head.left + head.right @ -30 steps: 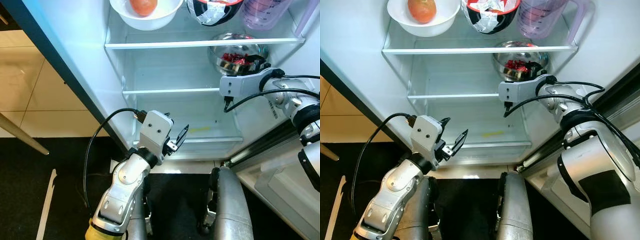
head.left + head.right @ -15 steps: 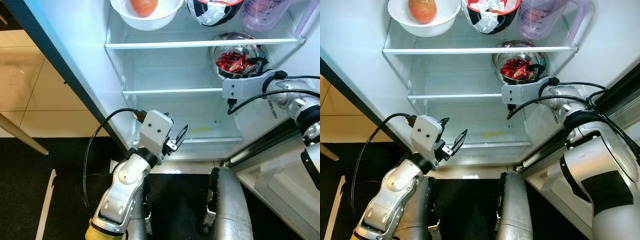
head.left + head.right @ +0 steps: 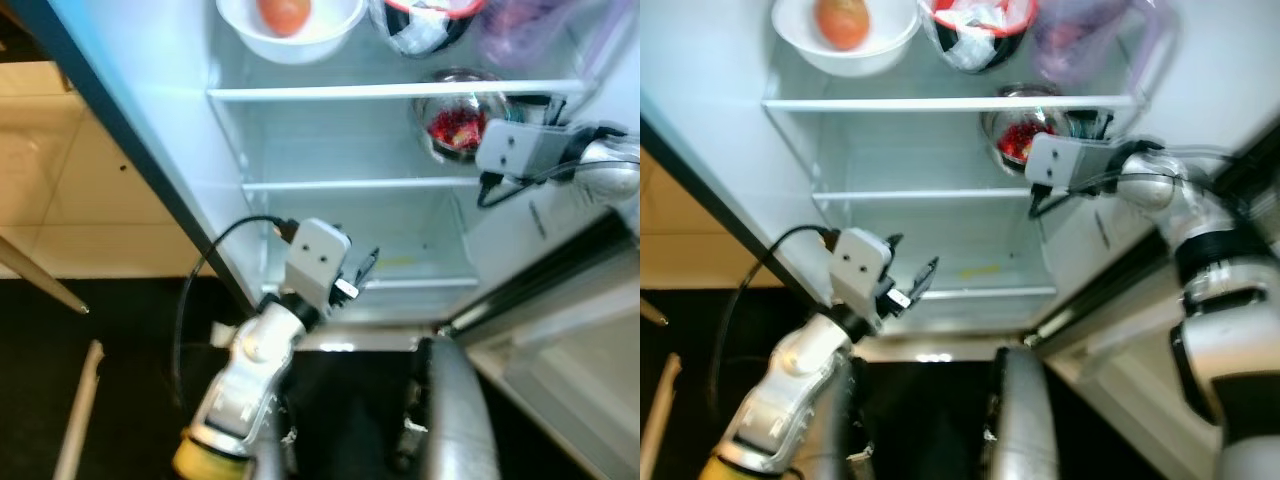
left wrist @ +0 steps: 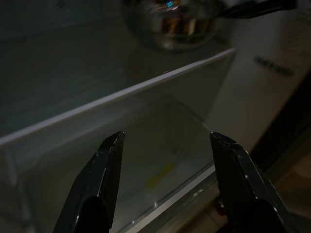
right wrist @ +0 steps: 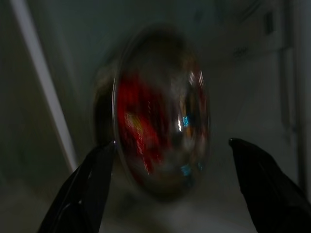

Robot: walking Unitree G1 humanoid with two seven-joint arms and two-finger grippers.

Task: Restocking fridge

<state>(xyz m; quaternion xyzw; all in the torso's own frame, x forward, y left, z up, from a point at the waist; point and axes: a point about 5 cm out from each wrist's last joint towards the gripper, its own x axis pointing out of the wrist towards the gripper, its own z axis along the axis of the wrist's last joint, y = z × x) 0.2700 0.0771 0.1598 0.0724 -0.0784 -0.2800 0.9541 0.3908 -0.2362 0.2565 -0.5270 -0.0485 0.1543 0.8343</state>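
An open fridge fills the upper frame. A steel bowl of red food sits on the middle shelf, right of centre. The right tool, fingers spread, faces it, apart. The left tool, spread, hangs at lower centre. The bowl looks rigid, slick and light; its rim seems the best hold.

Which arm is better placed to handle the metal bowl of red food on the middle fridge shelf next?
The right. The right gripper is open, its fingers either side of the steel bowl on the middle shelf. The left gripper is open too, but low by the bottom shelf, aimed at empty glass.
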